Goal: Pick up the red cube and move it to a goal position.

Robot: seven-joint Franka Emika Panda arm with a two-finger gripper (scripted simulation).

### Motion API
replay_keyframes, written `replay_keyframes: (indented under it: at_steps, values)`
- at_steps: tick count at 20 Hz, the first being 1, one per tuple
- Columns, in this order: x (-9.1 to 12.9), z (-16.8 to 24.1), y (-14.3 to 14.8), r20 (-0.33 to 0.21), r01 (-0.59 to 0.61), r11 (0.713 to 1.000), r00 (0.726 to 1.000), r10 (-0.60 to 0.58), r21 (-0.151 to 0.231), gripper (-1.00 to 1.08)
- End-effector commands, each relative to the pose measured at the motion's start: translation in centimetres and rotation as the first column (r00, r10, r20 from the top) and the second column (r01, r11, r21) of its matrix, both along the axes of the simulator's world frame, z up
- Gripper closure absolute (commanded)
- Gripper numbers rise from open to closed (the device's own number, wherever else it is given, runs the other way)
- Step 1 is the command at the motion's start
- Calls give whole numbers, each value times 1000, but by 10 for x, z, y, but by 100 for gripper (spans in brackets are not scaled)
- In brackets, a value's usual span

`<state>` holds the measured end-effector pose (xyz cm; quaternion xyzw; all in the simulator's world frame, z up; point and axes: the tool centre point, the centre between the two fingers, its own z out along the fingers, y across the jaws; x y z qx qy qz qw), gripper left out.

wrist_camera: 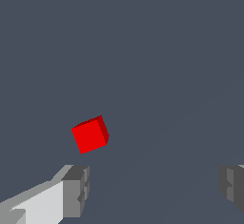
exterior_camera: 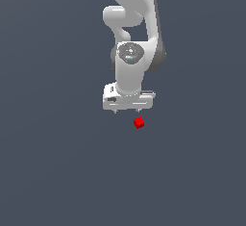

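Note:
The red cube (exterior_camera: 139,122) is a tiny bright red block lying on the dark grey floor, just below the white gripper head and slightly toward the exterior view's right. In the wrist view the red cube (wrist_camera: 90,135) sits ahead of one grey fingertip (wrist_camera: 76,191), outside the gap between the fingers. My gripper (exterior_camera: 127,110) is open and empty, its jaws spread wide, and it hovers well above the floor. The cube is apart from both fingers. No goal marker shows in either view.
The white arm (exterior_camera: 132,37) rises behind the gripper toward the top of the exterior view. A plain dark grey floor (exterior_camera: 57,172) extends all around.

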<state>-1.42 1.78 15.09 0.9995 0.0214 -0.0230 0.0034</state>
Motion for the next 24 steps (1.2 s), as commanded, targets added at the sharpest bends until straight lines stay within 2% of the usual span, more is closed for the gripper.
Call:
replay_keyframes:
  at_steps: [1,7,13,24]
  values:
    - [0,0,0,0,0,1000,1000,0,0,-92]
    - [-1,-10,5,3,-26,1000,1000,26,2,-92]
    - [-3,-39,21,14,-106,994,994,106,6,-92]
    - [-11,-114,59,40,-303,953,952,302,10,-92]
